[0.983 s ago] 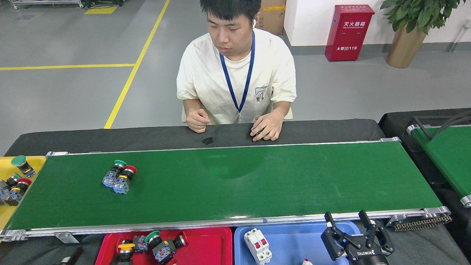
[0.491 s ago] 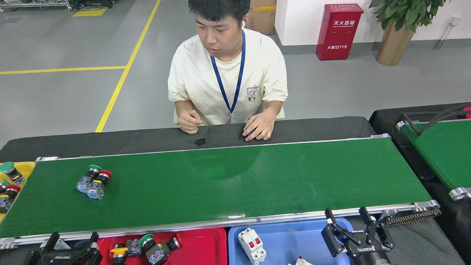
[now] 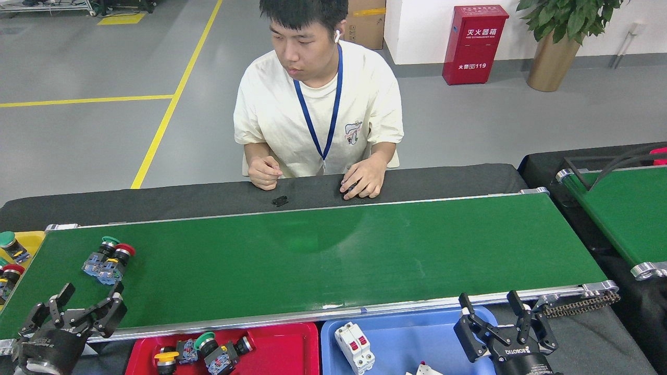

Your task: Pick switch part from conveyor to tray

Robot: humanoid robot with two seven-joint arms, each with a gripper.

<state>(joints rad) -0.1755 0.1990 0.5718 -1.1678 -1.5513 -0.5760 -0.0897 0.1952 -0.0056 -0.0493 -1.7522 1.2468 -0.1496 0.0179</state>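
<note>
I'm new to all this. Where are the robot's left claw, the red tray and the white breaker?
left gripper (image 3: 78,307), head view, between its open fingertips.
red tray (image 3: 297,346), head view, bare floor.
white breaker (image 3: 355,346), head view, body's middle.

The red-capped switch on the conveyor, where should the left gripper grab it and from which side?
Grip the red-capped switch across its dark neck, descending from above. It lies on its side touching the green-capped switch, so that gap looks tight. The left gripper is open nearby.
</note>
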